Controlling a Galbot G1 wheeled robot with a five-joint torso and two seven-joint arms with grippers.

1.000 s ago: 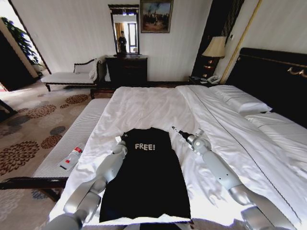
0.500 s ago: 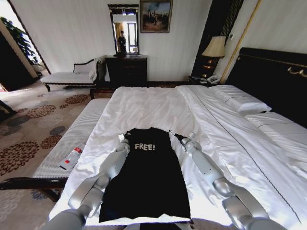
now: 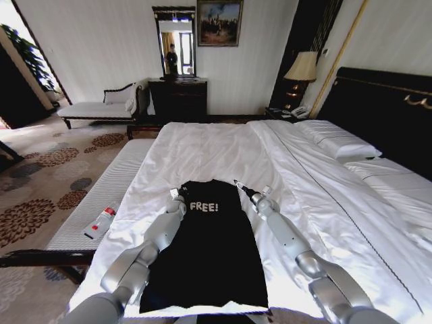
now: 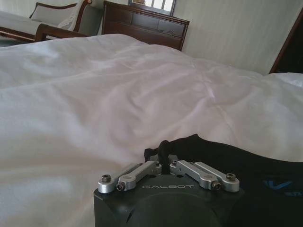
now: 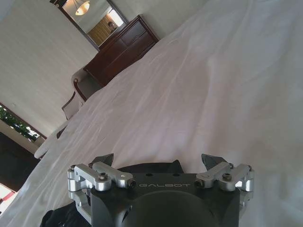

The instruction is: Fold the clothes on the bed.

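The clothes, a black T-shirt (image 3: 206,253) with white "FREE!" lettering, lie flat and narrow near the foot edge of the bed (image 3: 216,152). My left gripper (image 3: 175,194) is at the shirt's far left corner. In the left wrist view it (image 4: 164,153) is shut on a pinch of the black fabric (image 4: 213,149). My right gripper (image 3: 236,183) is at the shirt's far right corner. Its fingers (image 5: 210,161) stand wide apart in the right wrist view, open, with the black shirt edge (image 5: 151,167) between them.
A white-cushioned bench (image 3: 115,182) runs along the bed's left side with a small bottle (image 3: 101,221) on it. Pillows (image 3: 337,143) and the dark headboard (image 3: 385,111) lie to the right. A dresser (image 3: 179,98), a chaise (image 3: 101,108) and a lamp (image 3: 302,67) stand at the far wall.
My right gripper has swung left across the duvet to the shirt's far right corner. My left gripper has moved a little to the right with the shirt's far left corner.
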